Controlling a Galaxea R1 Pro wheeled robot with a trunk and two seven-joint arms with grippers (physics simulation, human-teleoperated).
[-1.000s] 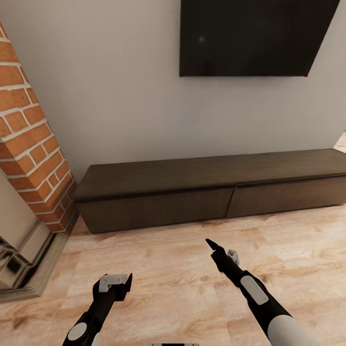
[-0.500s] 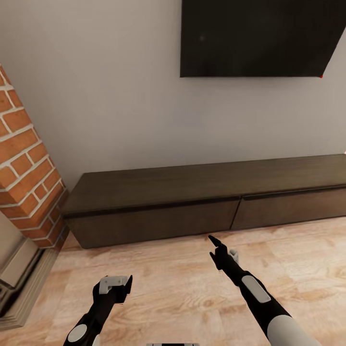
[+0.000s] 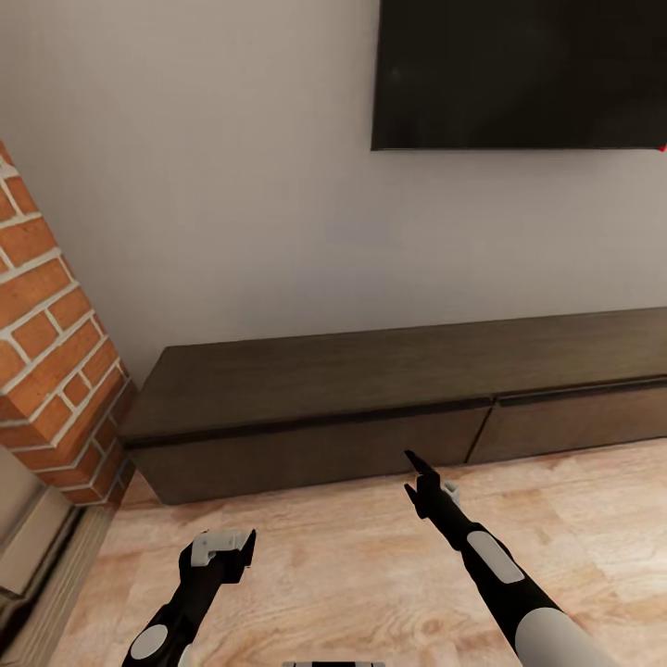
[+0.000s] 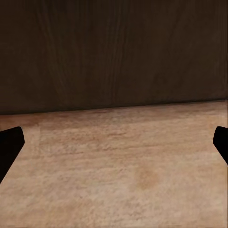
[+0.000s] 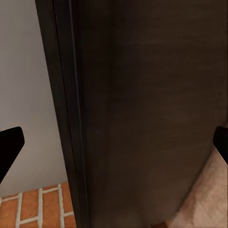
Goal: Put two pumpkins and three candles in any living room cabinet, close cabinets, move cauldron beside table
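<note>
A: Head view, nearest first: what is seen of the two arms?

B: The left gripper (image 3: 225, 550) is held low over the plank floor (image 3: 333, 556), nothing in it; in its wrist view the two dark fingertips (image 4: 9, 147) sit at opposite edges, so the fingers are spread wide. The right gripper (image 3: 424, 474) is raised and turned on its side, aimed at the cabinet (image 3: 371, 371); its wrist view likewise has a fingertip (image 5: 9, 145) at each edge, wide apart, nothing between them.

A: And beyond the arms?

B: The cabinet runs along the wall, both fronts shut; the left front (image 3: 315, 454) is just ahead of the right gripper, the right front (image 3: 574, 421) further along. A brick column (image 3: 56, 371) stands at the cabinet's left end; the TV (image 3: 528, 74) is mounted on the wall above.

A: Are pumpkins, candles or the cauldron to be found?

B: Nothing of that kind can be made out; the cabinet top is bare.

A: What is judged to be in hand?

B: Probably an approach to the left front, to pull it open; little of the task appears done, since the grippers are empty.

A: What could go wrong?

B: No handle can be made out, only a thin dark gap under the top edge; if the sideways fingers are pushed in off that line, the front may be struck or the grip may slip. If the base is driven closer, the low left gripper could be run into the front; the column could be clipped on a leftward turn.
</note>
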